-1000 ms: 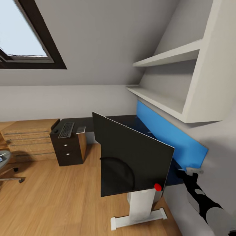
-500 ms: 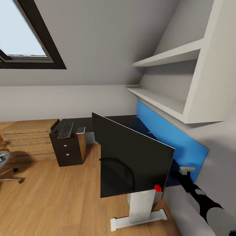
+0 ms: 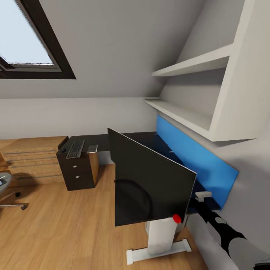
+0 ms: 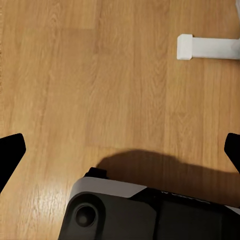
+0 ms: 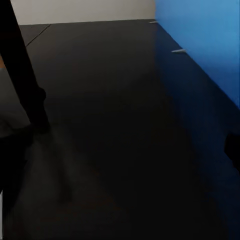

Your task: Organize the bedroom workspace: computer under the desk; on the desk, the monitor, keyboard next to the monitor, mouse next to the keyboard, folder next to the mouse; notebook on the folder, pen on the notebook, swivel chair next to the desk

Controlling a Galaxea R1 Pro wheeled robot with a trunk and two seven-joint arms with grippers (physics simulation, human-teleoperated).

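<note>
- In the head view the monitor point(image 3: 150, 180) stands on the near right end of the black surface point(image 3: 98, 140), its wide dark screen turned at an angle toward us, a red dot at its lower near corner.
- Our right arm reaches in behind the monitor from the near right; a pale part of the right tool point(image 3: 203, 195) shows just past the screen's edge, in front of the blue wall panel point(image 3: 195, 157).
- The right wrist view looks along the glossy surface point(image 5: 110, 125) with the monitor's thin stem point(image 5: 25, 75) to one side and the blue panel point(image 5: 200, 45) to the other; we cannot tell whether the right tool is open or closed.
- The left tool point(image 4: 120, 150) hangs over the wooden floor point(image 4: 100, 75) with its two dark fingertips point(image 4: 10, 155) spread wide apart, gripping nothing; a white foot of the surface's leg point(image 4: 205, 47) lies on the floor beyond.
- At the far left end of the surface the keyboard point(image 3: 75, 148) lies above the black drawer unit point(image 3: 77, 170), the mouse point(image 3: 63, 150) just left of it and the notebook point(image 3: 92, 148) just right.
- The swivel chair point(image 3: 5, 187) shows at the left edge, well apart from the surface, beside a wooden dresser point(image 3: 32, 159).
</note>
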